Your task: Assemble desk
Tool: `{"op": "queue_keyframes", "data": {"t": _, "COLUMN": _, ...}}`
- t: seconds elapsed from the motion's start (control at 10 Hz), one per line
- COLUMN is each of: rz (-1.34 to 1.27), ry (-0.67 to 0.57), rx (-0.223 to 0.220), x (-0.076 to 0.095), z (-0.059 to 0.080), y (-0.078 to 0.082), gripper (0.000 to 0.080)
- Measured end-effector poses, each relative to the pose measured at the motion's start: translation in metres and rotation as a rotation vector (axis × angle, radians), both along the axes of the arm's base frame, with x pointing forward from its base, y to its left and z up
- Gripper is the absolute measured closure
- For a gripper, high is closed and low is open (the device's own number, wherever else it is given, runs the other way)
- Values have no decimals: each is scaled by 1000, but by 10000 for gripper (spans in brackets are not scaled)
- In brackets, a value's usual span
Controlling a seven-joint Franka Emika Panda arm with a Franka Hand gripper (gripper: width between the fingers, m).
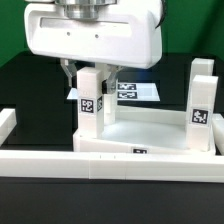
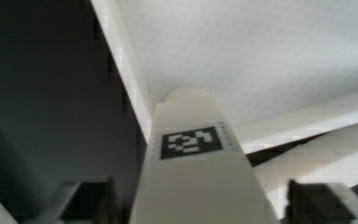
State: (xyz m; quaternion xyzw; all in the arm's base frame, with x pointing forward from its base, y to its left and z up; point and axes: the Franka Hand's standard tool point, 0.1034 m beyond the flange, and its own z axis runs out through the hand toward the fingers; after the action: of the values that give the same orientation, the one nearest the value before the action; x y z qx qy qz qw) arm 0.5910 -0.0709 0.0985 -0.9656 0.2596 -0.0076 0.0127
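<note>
Mostly hidden by its housing, the gripper stands spread around an upright leg, fingertips apart.

Smooth matt white plastic tabletop and legs; matt black table.

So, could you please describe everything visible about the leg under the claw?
The leg is a short white square post, plastic-looking, standing upright on the tabletop near its corner. A black-and-white tag sits on its side. The claw straddles its top with its jaws apart; whether the fingers touch it is unclear.
</note>
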Motion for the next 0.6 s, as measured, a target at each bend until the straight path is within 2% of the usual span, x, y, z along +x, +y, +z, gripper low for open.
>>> {"op": "queue_keyframes", "data": {"t": 0.1, "rz": 1, "ry": 0, "rx": 1, "x": 0, "z": 1, "y": 0, "gripper": 279}}
{"op": "queue_keyframes", "data": {"t": 0.2, "rz": 4, "ry": -2, "rx": 4, "x": 1, "z": 6, "y": 4, "gripper": 177}}
{"op": "queue_keyframes", "data": {"t": 0.5, "rz": 14, "ry": -8, "rx": 21, "x": 4, "z": 28, "y": 18, "gripper": 151}}
{"op": "queue_keyframes", "data": {"t": 0.6, "rz": 17, "ry": -13, "rx": 22, "x": 5, "z": 30, "y": 20, "gripper": 151}}
